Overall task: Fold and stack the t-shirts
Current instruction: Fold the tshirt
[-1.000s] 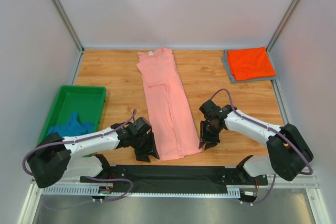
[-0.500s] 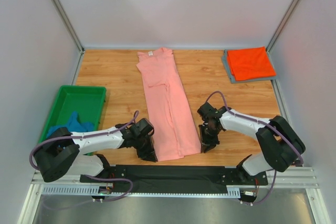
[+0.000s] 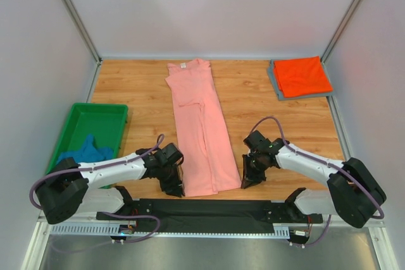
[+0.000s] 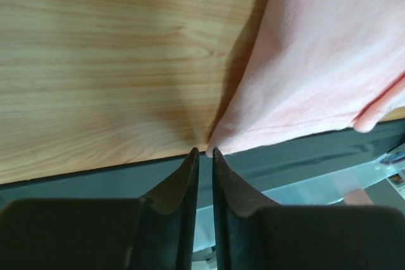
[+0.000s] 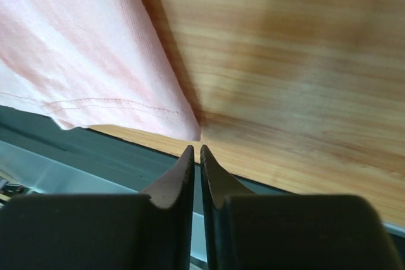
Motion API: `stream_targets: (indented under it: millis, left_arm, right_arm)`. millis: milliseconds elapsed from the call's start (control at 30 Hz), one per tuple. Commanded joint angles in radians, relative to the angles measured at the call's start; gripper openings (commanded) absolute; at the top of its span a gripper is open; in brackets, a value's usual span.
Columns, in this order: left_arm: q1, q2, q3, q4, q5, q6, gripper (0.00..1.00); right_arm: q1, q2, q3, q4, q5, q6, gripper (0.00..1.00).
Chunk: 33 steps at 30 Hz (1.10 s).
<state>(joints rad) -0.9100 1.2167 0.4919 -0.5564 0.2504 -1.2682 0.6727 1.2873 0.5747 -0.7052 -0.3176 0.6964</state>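
Note:
The salmon-pink t-shirt [image 3: 201, 128] lies as a long folded strip down the middle of the table, collar at the far end. My left gripper [image 3: 177, 189] sits at its near left corner; in the left wrist view the jaws [image 4: 205, 152] are shut to a thin slit, the tips touching the hem corner [image 4: 304, 86]. My right gripper [image 3: 245, 180] is at the near right corner; its jaws [image 5: 195, 148] are shut to a slit just short of the hem [image 5: 95, 80]. The orange-red t-shirt [image 3: 302, 75] lies folded on the grey one [image 3: 273, 85] at the far right. The teal-blue t-shirt [image 3: 85, 151] lies crumpled in the bin.
The green plastic bin [image 3: 95, 107] stands at the left edge of the table. A black strip [image 3: 209, 207] runs along the near edge under both grippers. Metal frame posts stand at the back corners.
Both grippers have moved slightly toward the near edge, onto the pink shirt's bottom corners. The shirt has hardly moved.

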Motion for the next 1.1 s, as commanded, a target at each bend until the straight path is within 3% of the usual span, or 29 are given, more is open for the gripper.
stream_targets:
  millis: [0, 33, 67, 267, 467, 700, 1067]
  left_arm:
    - [-0.006, -0.02, 0.053, -0.071, 0.004, 0.012, 0.27]
    - [-0.006, -0.022, 0.072, -0.085, 0.006, 0.016, 0.37]
    - [-0.007, -0.029, 0.085, -0.111, -0.005, 0.02, 0.4]
    - [-0.006, -0.068, 0.086, -0.07, -0.02, 0.006, 0.49]
    - [-0.006, -0.048, -0.042, 0.138, 0.039, -0.069, 0.51]
    - [-0.007, -0.008, -0.041, 0.125, 0.026, -0.057, 0.5]
    - [-0.001, -0.036, -0.044, 0.104, -0.027, -0.03, 0.53]
  right_arm:
    - [0.007, -0.071, -0.003, 0.001, -0.012, 0.052, 0.15]
    - [0.007, -0.083, 0.007, -0.013, -0.008, 0.051, 0.2]
    - [0.007, -0.092, 0.029, -0.039, -0.005, 0.046, 0.28]
    - [0.005, -0.076, 0.102, -0.096, 0.012, -0.011, 0.36]
    - [0.004, 0.029, 0.102, -0.036, 0.005, -0.07, 0.33]
    - [0.002, 0.153, 0.077, 0.027, 0.012, -0.113, 0.32]
    - [0.002, 0.132, 0.047, 0.05, 0.008, -0.12, 0.22]
